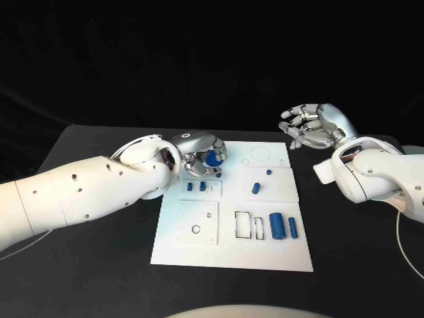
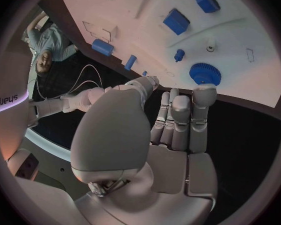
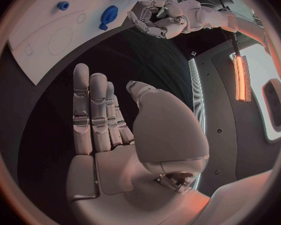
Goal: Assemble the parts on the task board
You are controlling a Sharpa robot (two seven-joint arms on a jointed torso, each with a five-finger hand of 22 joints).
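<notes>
Parts lie on the white task board [image 1: 269, 258] in the middle of the black surface [image 1: 88, 265]. Nearest the robot, two long blue cylinders [image 1: 277, 226] stand side by side beside a rectangular cutout. Further on sit two small blue blocks [image 1: 196, 187] and, to their right, a small blue peg [image 1: 257, 188]. At the board's far left, the left hand [image 1: 201, 156] hovers just over a blue gear [image 2: 205, 74], fingers curled and part open, holding nothing. Beyond the board's far right corner, the right hand [image 1: 313, 126] is raised off the surface, fingers apart and empty
</notes>
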